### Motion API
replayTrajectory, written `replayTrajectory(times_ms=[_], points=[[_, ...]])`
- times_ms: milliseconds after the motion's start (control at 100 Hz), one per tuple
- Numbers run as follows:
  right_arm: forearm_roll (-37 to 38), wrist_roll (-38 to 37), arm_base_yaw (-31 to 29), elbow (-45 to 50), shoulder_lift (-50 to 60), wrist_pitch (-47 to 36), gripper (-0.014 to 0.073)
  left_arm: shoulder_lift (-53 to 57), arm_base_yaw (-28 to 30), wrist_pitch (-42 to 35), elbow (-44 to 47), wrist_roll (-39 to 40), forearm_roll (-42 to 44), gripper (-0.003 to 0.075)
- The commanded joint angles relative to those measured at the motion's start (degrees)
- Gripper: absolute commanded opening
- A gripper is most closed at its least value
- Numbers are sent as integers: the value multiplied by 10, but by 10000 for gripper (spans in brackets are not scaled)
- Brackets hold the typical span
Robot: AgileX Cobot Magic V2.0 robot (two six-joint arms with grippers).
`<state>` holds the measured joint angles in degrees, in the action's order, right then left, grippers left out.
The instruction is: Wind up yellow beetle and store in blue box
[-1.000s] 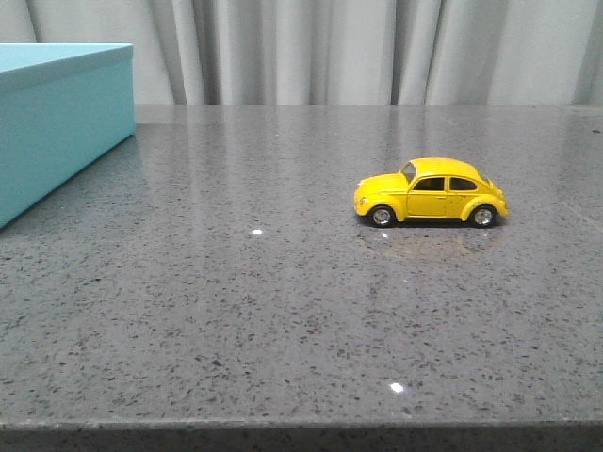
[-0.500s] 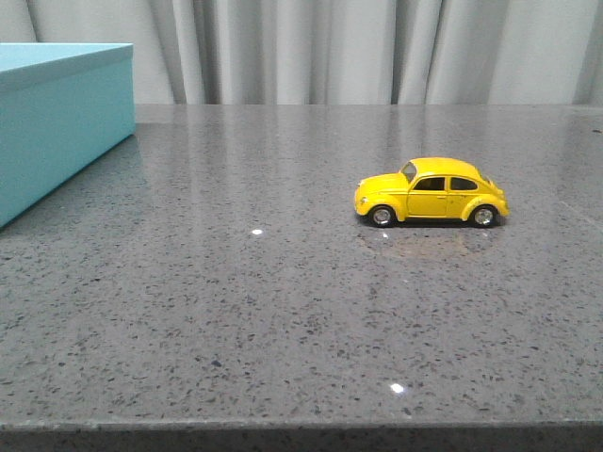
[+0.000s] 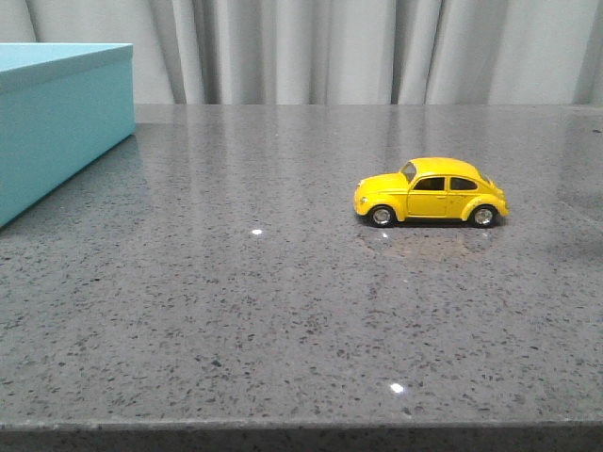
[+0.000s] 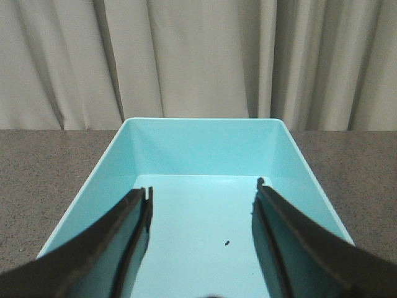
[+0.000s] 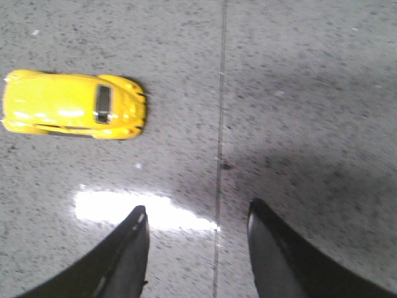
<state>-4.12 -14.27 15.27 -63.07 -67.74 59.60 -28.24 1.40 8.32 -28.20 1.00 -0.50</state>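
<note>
Yellow beetle (image 5: 73,103) on table, apart from open right hand (image 5: 197,217).

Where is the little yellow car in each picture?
Front view: the yellow beetle stands right of centre on the grey table, nose pointing left toward the blue box.
Left wrist view: not in it; only the box's inside shows.
Right wrist view: seen from above, at the upper left edge of the picture.
Shared landmark: the speckled grey table.

A faint shadow has crept onto the grey table (image 3: 283,311) at its far right edge.
</note>
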Motion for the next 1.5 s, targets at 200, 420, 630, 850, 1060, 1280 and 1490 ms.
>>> replayTrajectory(times_ms=[200,420,630,850,1060,1280,1490], points=[[-2,-77,56,-81,-79,-13,475,-5,-5,-46,-21,7,-2,368],[0,-130,91,-120,-154,-23,469,-5,-5,-46,-21,7,-2,368],[4,-160,122,-169,-211,-21,468,-5,-25,-46,-21,7,-2,368],[22,-206,134,-212,-246,-10,468,-5,-46,-46,-21,7,5,368],[62,-231,139,-218,-256,36,468,-5,-77,-46,-21,7,5,368],[67,-248,142,-218,-258,32,468,-5,-78,-46,-21,7,5,368],[67,-250,142,-218,-258,23,468,-5,-78,-46,-21,7,5,368]])
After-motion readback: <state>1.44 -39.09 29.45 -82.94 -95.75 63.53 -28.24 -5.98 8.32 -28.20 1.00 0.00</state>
